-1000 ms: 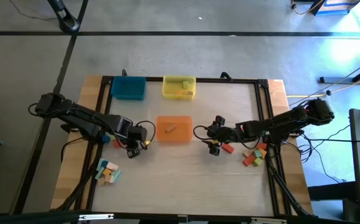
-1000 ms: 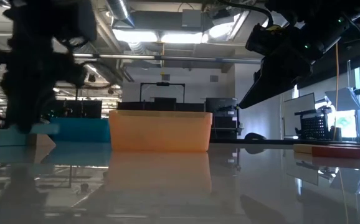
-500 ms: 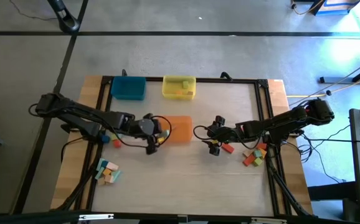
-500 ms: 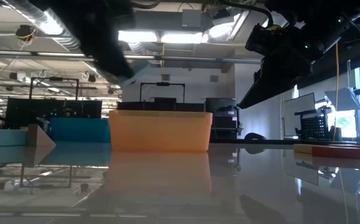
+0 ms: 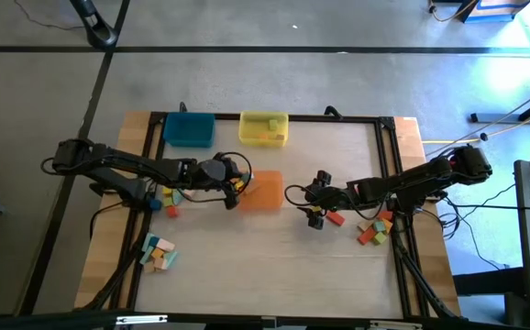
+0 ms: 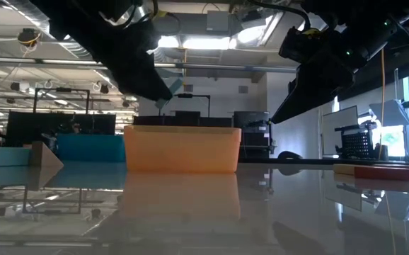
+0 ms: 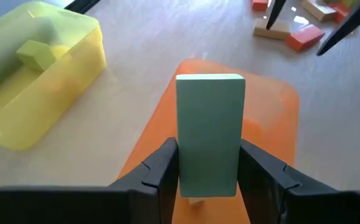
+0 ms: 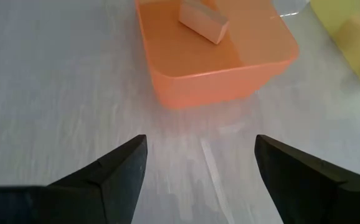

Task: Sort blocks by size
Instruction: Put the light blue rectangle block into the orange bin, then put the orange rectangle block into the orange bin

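Note:
My left gripper [image 5: 238,186] is shut on a pale green rectangular block [image 7: 210,124] and hangs over the left rim of the orange tray [image 5: 265,192]. A natural wood block [image 8: 203,22] lies inside that tray. My right gripper [image 5: 315,213] stands open above the table, right of the orange tray, with nothing between its fingers [image 8: 124,174]. Loose blocks lie in a pile at the near left [image 5: 160,252], under my left arm [image 5: 167,200], and in a pile at the right [image 5: 373,229]. A red block [image 5: 335,218] lies next to my right gripper. My left gripper pinches the green block's two long sides [image 7: 189,177] between its two fingers, near the end closest to the wrist. The fingers slant down from the table's left and lie along the block, which juts out beyond them. The block is lifted clear above the orange tray.
A yellow tray [image 5: 264,128] holding a yellow-green block [image 7: 35,55] and a blue tray [image 5: 189,129] stand at the far side. A black frame [image 5: 386,147] borders the work area. Bare tabletop lies near the front middle [image 5: 265,266].
My left gripper has carried the green block up and toward the table's right and far side, from the bare table to over the orange tray's left rim. It has tipped from pointing steeply down to a shallower forward slant.

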You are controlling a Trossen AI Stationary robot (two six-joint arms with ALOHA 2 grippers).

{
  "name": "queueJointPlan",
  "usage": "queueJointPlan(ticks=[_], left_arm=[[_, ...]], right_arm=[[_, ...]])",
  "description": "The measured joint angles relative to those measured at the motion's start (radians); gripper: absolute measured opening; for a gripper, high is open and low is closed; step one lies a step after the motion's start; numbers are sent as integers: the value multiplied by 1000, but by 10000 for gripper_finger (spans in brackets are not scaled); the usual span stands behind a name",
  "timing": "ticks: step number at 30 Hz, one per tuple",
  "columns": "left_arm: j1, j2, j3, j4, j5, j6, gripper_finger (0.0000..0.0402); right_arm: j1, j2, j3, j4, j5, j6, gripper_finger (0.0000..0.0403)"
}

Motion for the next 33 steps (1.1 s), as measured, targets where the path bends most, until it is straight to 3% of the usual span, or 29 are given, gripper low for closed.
queueJointPlan(ticks=[10, 16, 27, 33], left_arm=[[3, -7, 0, -8, 7, 11, 208], [-7, -73, 30, -121, 7, 26, 218], [-94, -163, 30, -426, -8, -116, 219], [-130, -162, -3, -425, -11, -139, 219]], right_arm=[[0, 0, 0, -1, 0, 0, 296], [1, -14, 43, -125, -59, 21, 296], [63, -46, 210, -753, -308, 434, 296], [133, -45, 151, -814, -284, 663, 296]])
